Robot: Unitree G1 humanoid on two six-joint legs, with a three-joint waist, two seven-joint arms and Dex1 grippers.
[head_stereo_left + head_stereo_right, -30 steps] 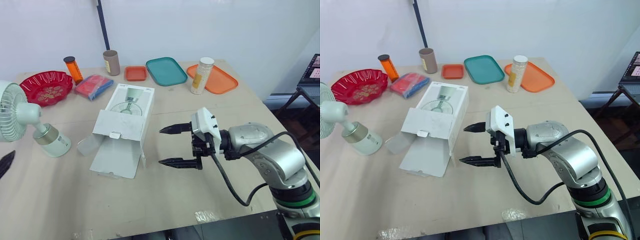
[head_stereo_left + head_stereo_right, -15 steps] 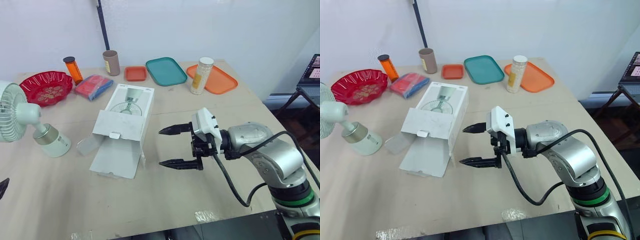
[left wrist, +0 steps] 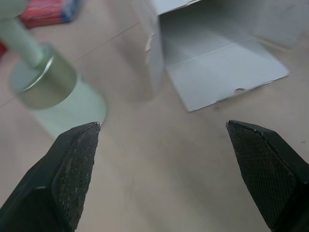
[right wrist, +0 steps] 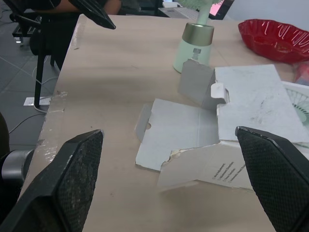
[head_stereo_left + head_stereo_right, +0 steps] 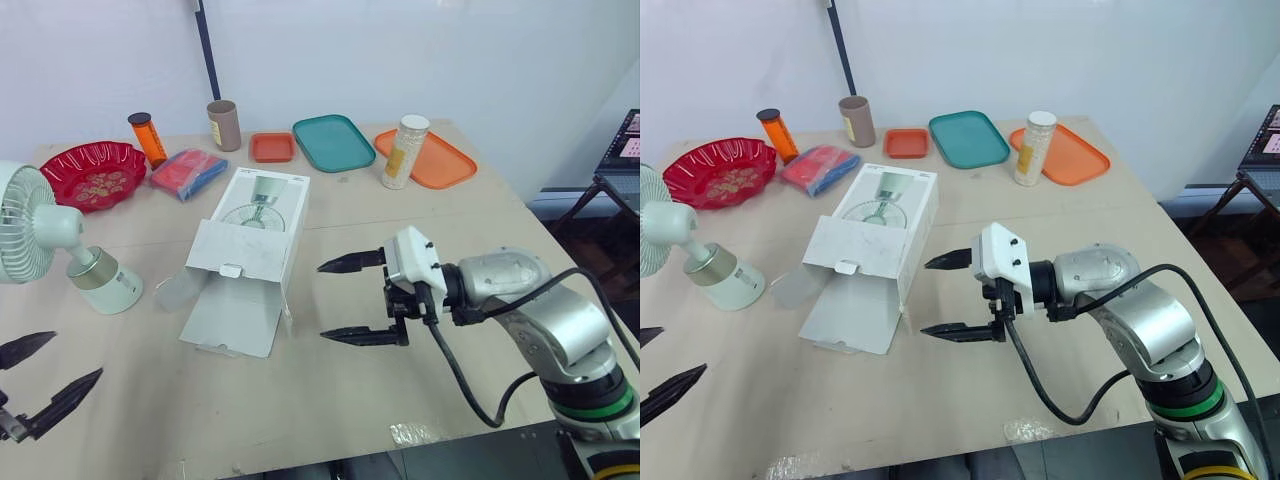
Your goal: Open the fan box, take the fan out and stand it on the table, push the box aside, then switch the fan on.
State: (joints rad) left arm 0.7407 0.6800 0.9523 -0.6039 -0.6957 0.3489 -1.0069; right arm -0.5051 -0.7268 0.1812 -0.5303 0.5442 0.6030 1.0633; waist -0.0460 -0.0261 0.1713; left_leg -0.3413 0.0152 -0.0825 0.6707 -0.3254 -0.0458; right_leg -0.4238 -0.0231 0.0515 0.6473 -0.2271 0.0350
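Note:
The white fan (image 5: 45, 235) stands upright at the table's left, with its pale green base (image 5: 108, 283) on the tabletop. The white fan box (image 5: 252, 245) lies flat in the middle, its near end open and its flap (image 5: 232, 318) spread on the table. My right gripper (image 5: 324, 300) hangs open just right of the box's open end, touching nothing. My left gripper (image 5: 72, 358) is open and empty near the front left edge, in front of the fan. The left wrist view looks past its fingers at the fan base (image 3: 58, 96) and the box flap (image 3: 217, 72).
Along the back stand a red dish (image 5: 92, 172), an orange bottle (image 5: 147, 138), a red-and-blue packet (image 5: 187, 172), a brown cup (image 5: 223, 124), a small orange tray (image 5: 271, 147), a teal tray (image 5: 333, 142), a jar (image 5: 404, 150) and an orange tray (image 5: 445, 162). A side flap of the box sticks out beside it.
My left gripper has come into view at the front left, with both fingers now showing. The right gripper has barely moved. The fan and the box have not moved.

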